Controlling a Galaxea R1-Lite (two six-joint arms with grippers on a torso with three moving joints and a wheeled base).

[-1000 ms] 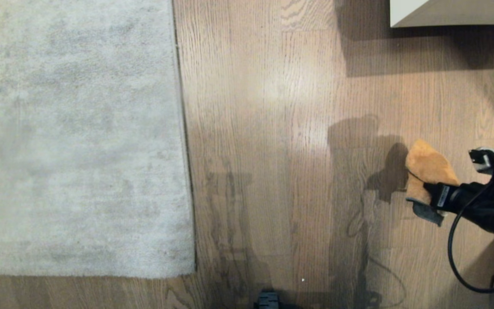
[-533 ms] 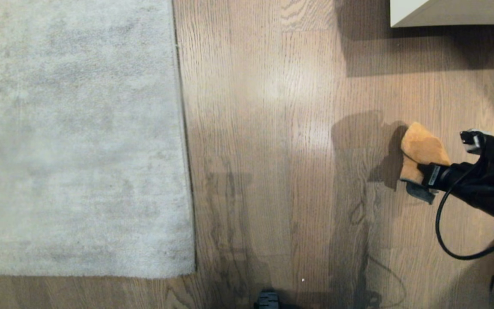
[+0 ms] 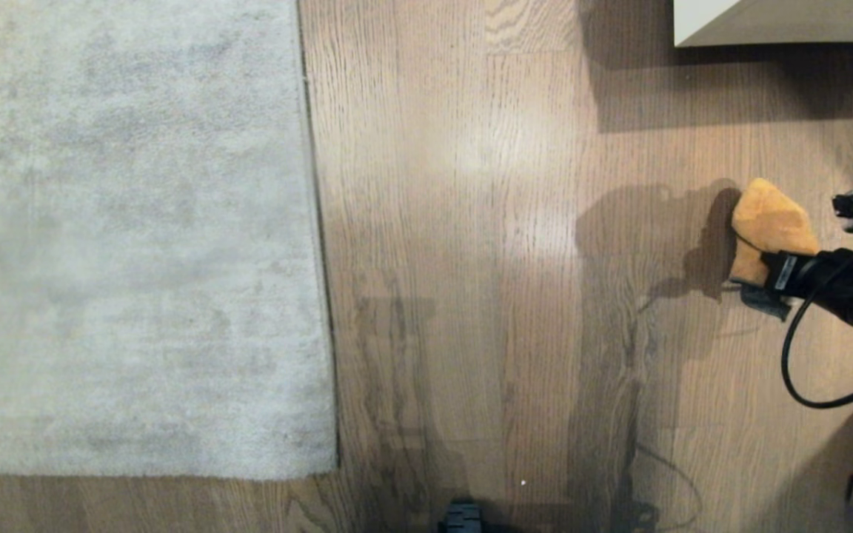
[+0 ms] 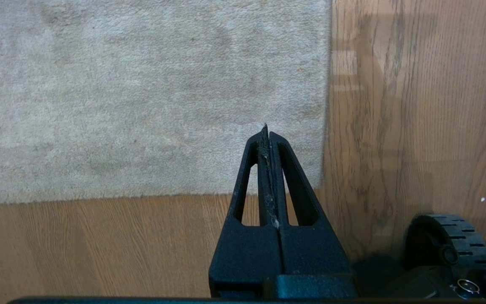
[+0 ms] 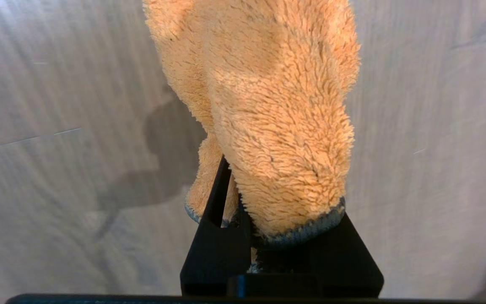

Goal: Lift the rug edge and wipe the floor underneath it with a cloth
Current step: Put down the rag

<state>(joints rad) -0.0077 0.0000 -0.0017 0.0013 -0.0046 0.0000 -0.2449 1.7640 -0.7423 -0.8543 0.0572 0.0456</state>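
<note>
The right gripper point(image 3: 767, 277) clamps the cloth point(image 3: 767, 222) above the floor point(image 3: 508, 259), well apart from the rug edge point(image 3: 315, 222), which lies flat because the left gripper point(image 4: 268, 139), fingers pressed together and empty, has not lifted it.

- Rug point(image 3: 130, 237): pale grey pile, mottled with faint darker patches; the rug edge point(image 3: 317, 244) reads as a thin dark line.
- Floor point(image 3: 471, 259): brown wood-grain planks with dark streaky grain and a pale glossy sheen toward 12 o'clock.
- Cloth point(image 3: 767, 226), at 3 o'clock in the head view: fluffy mustard-tan, with a dark grey patch and blue-grey hem at its lower end.
- Right gripper point(image 5: 243, 236): black, trailing a black cable point(image 3: 804, 385).
- Left gripper point(image 4: 269, 169): black, flecked with pale lint.
- Furniture panel point(image 3: 782, 22) at 1 o'clock: off-white face, grey-beige underside.
</note>
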